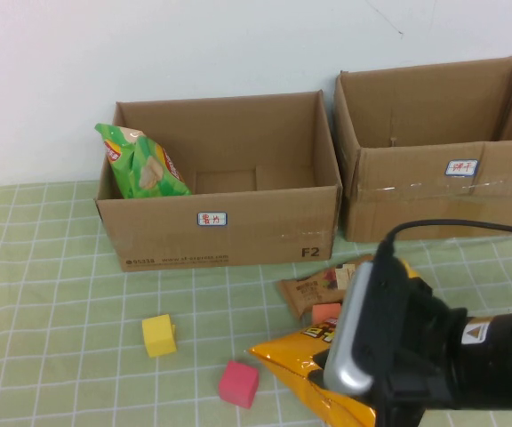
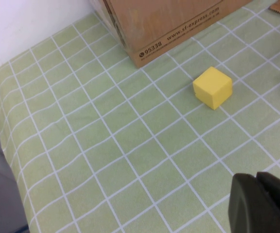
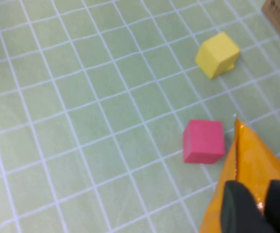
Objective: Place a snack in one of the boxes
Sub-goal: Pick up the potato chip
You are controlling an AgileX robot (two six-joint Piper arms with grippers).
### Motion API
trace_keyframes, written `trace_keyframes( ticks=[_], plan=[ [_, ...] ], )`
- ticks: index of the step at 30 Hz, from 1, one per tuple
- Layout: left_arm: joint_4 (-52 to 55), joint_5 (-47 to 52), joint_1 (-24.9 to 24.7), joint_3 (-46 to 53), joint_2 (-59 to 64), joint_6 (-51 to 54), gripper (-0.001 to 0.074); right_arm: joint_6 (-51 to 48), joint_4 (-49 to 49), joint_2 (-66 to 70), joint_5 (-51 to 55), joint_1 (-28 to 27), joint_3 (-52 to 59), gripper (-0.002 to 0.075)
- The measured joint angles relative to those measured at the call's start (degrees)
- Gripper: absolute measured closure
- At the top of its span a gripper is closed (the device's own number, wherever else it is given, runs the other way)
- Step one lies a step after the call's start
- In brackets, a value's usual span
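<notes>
Operator: Near the front edge, where does your right arm sit?

Technician: Well above the green checked cloth (image 1: 60, 294), right of centre. You see the right gripper (image 3: 254, 206) with its jaws narrowed onto the edge of the orange snack bag (image 1: 314, 378), which is held up above the cloth, near the pink foam cube (image 1: 238, 382) in view.

Operator: And the left?

Technician: The left gripper (image 2: 261, 204) hovers above bare cloth, jaws closed on nothing, with the yellow foam cube (image 2: 212, 86) apart from it.

Operator: The boxes?

Technician: Both stand against the white wall. The left box (image 1: 229, 227) contains a green snack bag (image 1: 140, 165); the right box (image 1: 443, 191) stands beside it. A brown snack packet (image 1: 314, 289) lies in front of them.
</notes>
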Motion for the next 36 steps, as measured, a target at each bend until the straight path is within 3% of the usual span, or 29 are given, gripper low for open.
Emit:
trace_keyframes(
  ticks=[2,7,10,17,36],
  plan=[
    [0.00,0.00,0.00,0.00,0.00,0.00,0.0736,-1.48,-1.27,0.00,-1.19,0.96,0.00,0.0566],
    [0.00,0.00,0.00,0.00,0.00,0.00,0.0736,-2.83,-2.54,3.14,-1.55,1.30,0.00,0.0176],
    [0.00,0.00,0.00,0.00,0.00,0.00,0.0736,-4.03,-2.63,6.53,-2.78,1.44,0.00,0.0076],
    [0.00,0.00,0.00,0.00,0.00,0.00,0.0736,-8.65,-2.63,14.10,-13.35,1.57,-0.14,0.0038],
    [0.00,0.00,0.00,0.00,0.00,0.00,0.0736,-9.54,-2.27,27.57,-23.80,1.57,-5.01,0.0034]
  ],
)
